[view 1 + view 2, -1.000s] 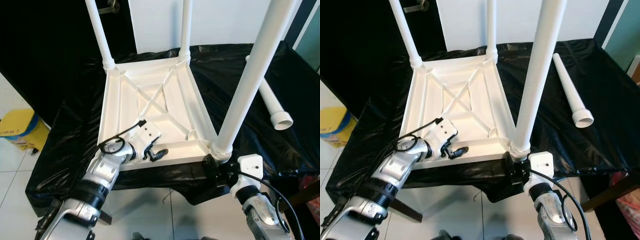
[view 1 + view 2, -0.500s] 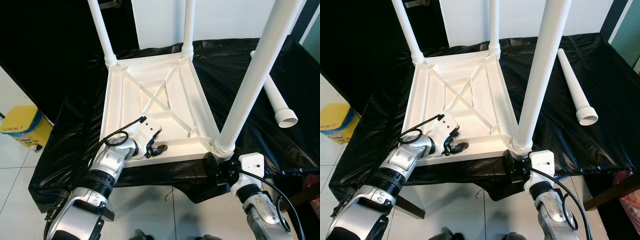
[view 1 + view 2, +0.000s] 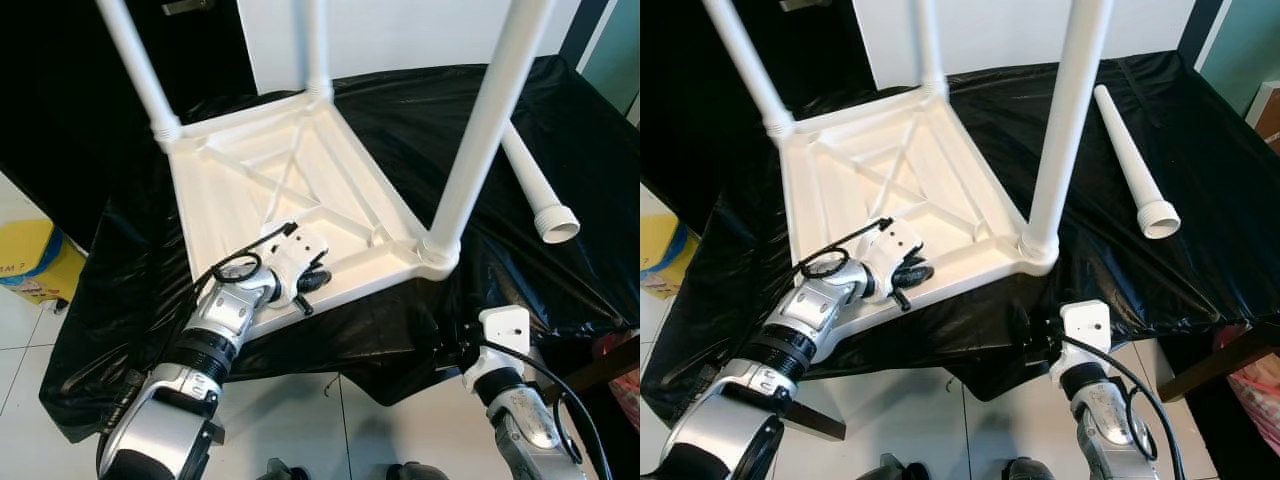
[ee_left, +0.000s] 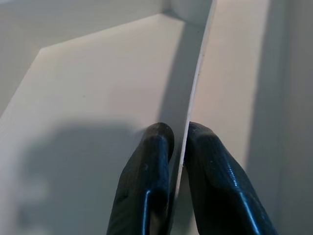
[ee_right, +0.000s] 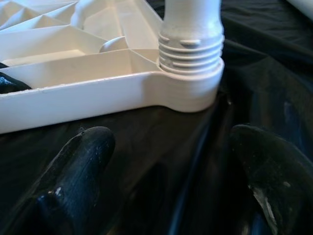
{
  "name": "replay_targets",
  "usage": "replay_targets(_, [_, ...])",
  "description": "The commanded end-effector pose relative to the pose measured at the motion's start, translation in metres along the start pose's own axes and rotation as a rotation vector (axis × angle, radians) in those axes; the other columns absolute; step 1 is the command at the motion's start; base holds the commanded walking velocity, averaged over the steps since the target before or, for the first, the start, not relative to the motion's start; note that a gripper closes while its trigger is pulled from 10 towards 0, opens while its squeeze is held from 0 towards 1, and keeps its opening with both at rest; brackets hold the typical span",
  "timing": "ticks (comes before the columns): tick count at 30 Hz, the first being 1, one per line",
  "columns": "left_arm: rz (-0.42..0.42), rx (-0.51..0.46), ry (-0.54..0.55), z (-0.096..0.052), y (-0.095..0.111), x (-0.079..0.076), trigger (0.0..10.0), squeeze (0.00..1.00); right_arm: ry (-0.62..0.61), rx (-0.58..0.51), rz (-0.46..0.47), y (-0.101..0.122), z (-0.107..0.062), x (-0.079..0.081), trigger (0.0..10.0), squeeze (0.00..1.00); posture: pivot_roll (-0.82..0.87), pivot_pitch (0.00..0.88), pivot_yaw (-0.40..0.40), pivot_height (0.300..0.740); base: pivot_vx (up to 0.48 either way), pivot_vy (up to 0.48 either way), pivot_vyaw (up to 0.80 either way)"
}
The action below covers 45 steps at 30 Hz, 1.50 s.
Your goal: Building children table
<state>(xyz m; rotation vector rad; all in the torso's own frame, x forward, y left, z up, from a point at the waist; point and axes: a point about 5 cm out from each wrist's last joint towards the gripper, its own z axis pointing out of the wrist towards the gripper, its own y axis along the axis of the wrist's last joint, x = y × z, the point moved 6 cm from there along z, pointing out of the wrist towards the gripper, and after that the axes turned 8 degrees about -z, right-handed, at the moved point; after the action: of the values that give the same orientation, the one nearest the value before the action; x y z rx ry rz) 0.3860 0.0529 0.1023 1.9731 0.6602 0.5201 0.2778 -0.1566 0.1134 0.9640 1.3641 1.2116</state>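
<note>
The white child's table top (image 3: 250, 190) lies upside down on the black-sheeted table (image 3: 420, 110). Three white legs stand screwed into it: far left (image 3: 135, 60), far middle (image 3: 318, 45) and near right (image 3: 480, 130). A loose leg (image 3: 535, 185) lies on the sheet to the right. My left gripper (image 3: 312, 285) is shut on a thin rib just inside the top's near rim (image 4: 198, 78), one finger on each side. Just short of the near right leg's threaded base (image 5: 191, 34), my right gripper (image 5: 173, 142) is open with only black sheet between its fingers.
A yellow bin (image 3: 25, 260) stands on the white tiled floor to the left. The black sheet hangs over the table's front edge (image 3: 380, 350). A dark wooden piece (image 3: 610, 365) juts out at the lower right. A white wall stands behind the table.
The table top has swung, its near right corner moving away from me. My right gripper, at that leg's base before, has come off it and stands open. The left gripper kept its hold.
</note>
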Motion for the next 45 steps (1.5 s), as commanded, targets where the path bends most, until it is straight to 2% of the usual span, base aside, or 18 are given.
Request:
replay_targets(1, [-0.049, 0.005, 0.346, -0.012, -0.014, 0.045, 0.0, 0.0, -0.006, 0.001, 0.006, -0.001, -0.001, 0.0, 10.0, 0.0, -0.1, 0.098, 0.087, 0.74, 0.0, 0.0, 0.0])
replay_targets(2, [-0.044, -0.01, 0.344, -0.011, -0.011, 0.044, 4.5, 0.0, -0.009, 0.0, 0.006, -0.001, 0.0, -0.001, 10.0, 0.0, -0.1, 0.097, 0.086, 0.74, 0.0, 0.0, 0.0])
replay_targets(6, [-0.04, -0.02, 0.341, -0.011, -0.009, 0.043, 4.5, 0.0, -0.01, 0.0, 0.006, -0.001, 0.0, -0.001, 10.0, 0.0, -0.1, 0.097, 0.086, 0.74, 0.0, 0.0, 0.0])
replay_targets(7, [-0.034, -0.035, 0.325, -0.009, -0.005, 0.04, 10.0, 0.0, -0.011, 0.0, 0.006, -0.001, 0.0, -0.001, 10.0, 0.0, -0.1, 0.097, 0.086, 0.74, 0.0, 0.0, 0.0])
replay_targets(12, [-0.035, -0.077, 0.257, -0.005, 0.003, 0.027, 10.0, 0.0, -0.013, 0.0, 0.005, -0.001, 0.002, -0.001, 10.0, 0.0, -0.1, 0.096, 0.086, 0.74, 0.0, 0.0, 0.0])
replay_targets(13, [-0.043, -0.098, 0.231, -0.005, 0.006, 0.022, 10.0, 0.67, -0.015, -0.001, 0.004, -0.001, 0.003, -0.002, 10.0, 0.0, -0.09, 0.096, 0.087, 0.74, 0.0, 0.0, 0.0])
replay_targets(14, [-0.068, -0.132, 0.2, -0.006, 0.011, 0.018, 10.0, 1.0, -0.016, 0.0, 0.001, -0.002, 0.005, -0.002, 10.0, 0.0, -0.09, 0.094, 0.089, 0.74, 0.0, 0.0, 0.0])
replay_targets(17, [-0.085, -0.153, 0.182, -0.007, 0.014, 0.015, 10.0, 1.0, -0.017, 0.001, -0.001, -0.002, 0.006, -0.003, 10.0, 0.0, -0.09, 0.094, 0.089, 0.74, 0.0, 0.0, 0.0])
replay_targets(18, [-0.076, -0.167, 0.167, -0.008, 0.017, 0.013, 10.0, 0.43, -0.018, 0.002, -0.003, -0.003, 0.007, -0.004, 10.0, 0.0, -0.09, 0.093, 0.089, 0.74, 0.0, 0.0, 0.0])
replay_targets(19, [-0.076, -0.167, 0.167, -0.008, 0.017, 0.013, 10.0, 0.43, -0.018, 0.002, -0.003, -0.003, 0.007, -0.004, 10.0, 0.0, -0.09, 0.093, 0.089, 0.74, 0.0, 0.0, 0.0])
replay_targets(20, [-0.068, -0.192, 0.143, -0.011, 0.021, 0.01, 10.0, 0.05, -0.022, 0.002, -0.004, -0.003, 0.008, -0.005, 10.0, 0.0, -0.09, 0.092, 0.088, 0.74, 0.0, 0.0, 0.0])
replay_targets(24, [-0.116, -0.297, 0.096, -0.031, 0.036, 0.013, 10.0, 0.0, -0.03, 0.001, -0.002, -0.003, 0.011, -0.005, 10.0, 0.0, -0.09, 0.088, 0.082, 0.74, 0.0, 0.0, 0.0])
replay_targets(30, [-0.103, -0.328, 0.094, -0.05, 0.039, 0.024, 10.0, 0.0, -0.039, -0.002, 0.007, -0.002, 0.016, -0.004, 10.0, 0.0, -0.08, 0.083, 0.074, 0.74, 0.0, 0.0, 0.0])
replay_targets(33, [-0.103, -0.328, 0.094, -0.05, 0.039, 0.024, 10.0, 0.0, -0.039, -0.002, 0.007, -0.002, 0.016, -0.004, 10.0, 0.0, -0.08, 0.083, 0.074, 0.74, 0.0, 0.0, 0.0])
replay_targets(35, [-0.028, -0.28, 0.152, -0.071, 0.028, 0.045, 10.0, 0.0, -0.043, -0.01, 0.021, -0.002, 0.024, -0.001, 10.0, 0.0, -0.06, 0.079, 0.065, 0.74, 0.0, 0.0, 0.0])
replay_targets(36, [-0.028, -0.28, 0.152, -0.071, 0.028, 0.045, 10.0, 0.0, -0.043, -0.01, 0.021, -0.002, 0.024, -0.001, 10.0, 0.0, -0.06, 0.079, 0.065, 0.74, 0.0, 0.0, 0.0])
replay_targets(38, [0.084, -0.206, 0.241, -0.088, 0.015, 0.067, 10.0, 0.0, -0.044, -0.005, 0.017, -0.003, 0.032, 0.001, 10.0, 0.0, -0.05, 0.076, 0.062, 0.74, 0.0, 0.0, 0.0])
replay_targets(45, [0.161, -0.146, 0.306, -0.104, 0.004, 0.08, 10.0, 0.0, -0.052, 0.006, 0.014, -0.005, 0.041, 0.0, 10.0, 0.0, -0.04, 0.08, 0.062, 0.74, 0.0, 0.0, 0.0])
